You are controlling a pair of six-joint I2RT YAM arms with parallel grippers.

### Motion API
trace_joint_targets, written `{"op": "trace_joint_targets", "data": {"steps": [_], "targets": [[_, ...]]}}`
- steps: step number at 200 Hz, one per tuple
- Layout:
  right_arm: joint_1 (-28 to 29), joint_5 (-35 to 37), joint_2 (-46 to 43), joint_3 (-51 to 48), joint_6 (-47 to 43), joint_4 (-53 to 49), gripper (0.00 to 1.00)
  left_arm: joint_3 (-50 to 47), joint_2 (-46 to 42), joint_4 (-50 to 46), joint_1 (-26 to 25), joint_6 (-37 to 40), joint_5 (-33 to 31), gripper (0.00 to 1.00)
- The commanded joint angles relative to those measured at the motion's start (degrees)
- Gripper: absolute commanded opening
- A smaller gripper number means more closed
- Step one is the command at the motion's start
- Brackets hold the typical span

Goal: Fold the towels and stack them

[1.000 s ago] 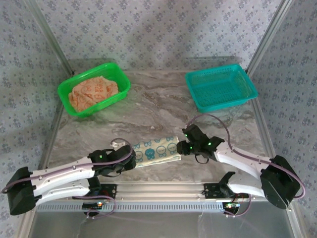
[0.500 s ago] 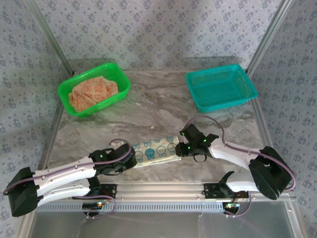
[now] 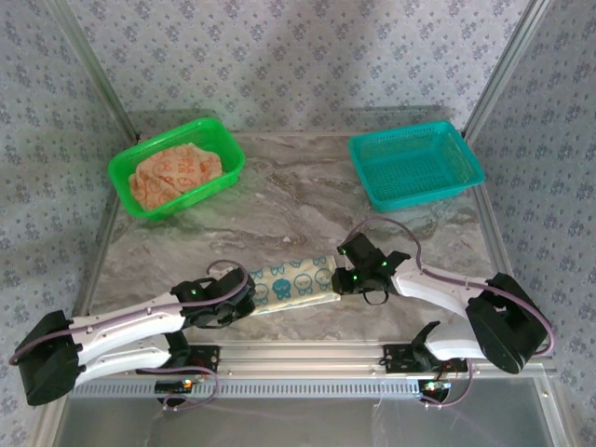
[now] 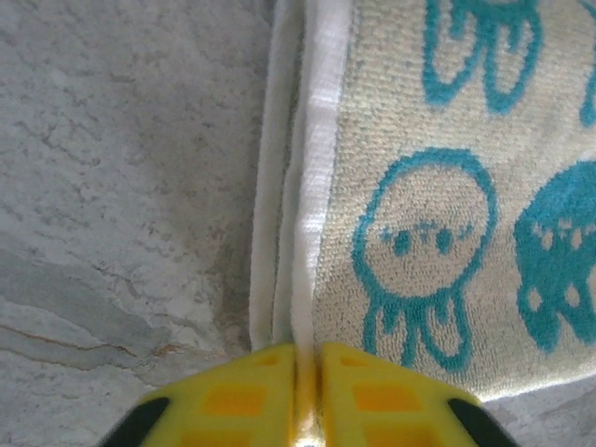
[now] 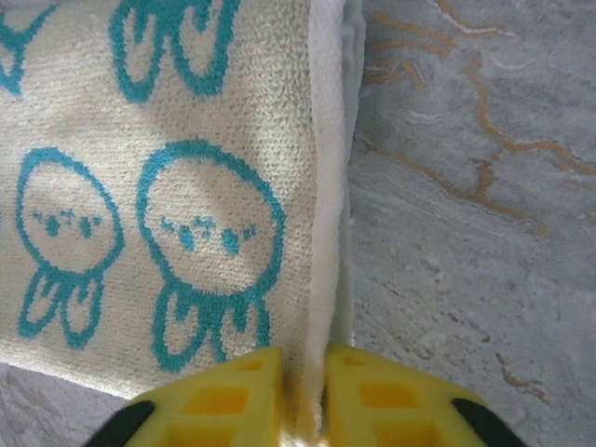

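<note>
Roughly crosswise, folded towel (image 3: pixel 293 282), right end farther.

— Pose of the left arm (image 3: pixel 121 326)?
— Laid low from the near left corner toward the centre, ending in the left gripper (image 3: pixel 248 296), closed with yellow fingertips (image 4: pixel 251 396) on the hem of the towel (image 4: pixel 419 186).
— And the right arm (image 3: pixel 438 284)?
— Bent at the elbow, reaching leftward and low; right gripper (image 3: pixel 339 277) likewise clamped on the opposite hem.
</note>
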Motion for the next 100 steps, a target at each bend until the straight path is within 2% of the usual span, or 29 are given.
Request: {"op": "trace_joint_targets", "data": {"steps": [1, 34, 73, 100], "targets": [[0.20, -0.77, 0.01, 1.57, 0.31, -0.95, 0.10, 0.88, -0.16, -2.17, 0.41, -0.71, -0.05, 0.00], [0.49, -0.40, -1.08, 2.38, 0.31, -2.36, 0.00, 4.13, -2.15, -7.10, 2.15, 1.66, -1.39, 0.00], [1.02, 0.01, -3.34, 3.00, 0.65, -4.02, 0.00, 6.61, -5.26, -12.35, 5.65, 4.77, -1.21, 0.00], [1.99, 0.22, -5.06, 2.88, 1.18, -4.96, 0.00, 6.77, -6.23, -13.35, 6.15, 5.10, -1.12, 0.00]]}}
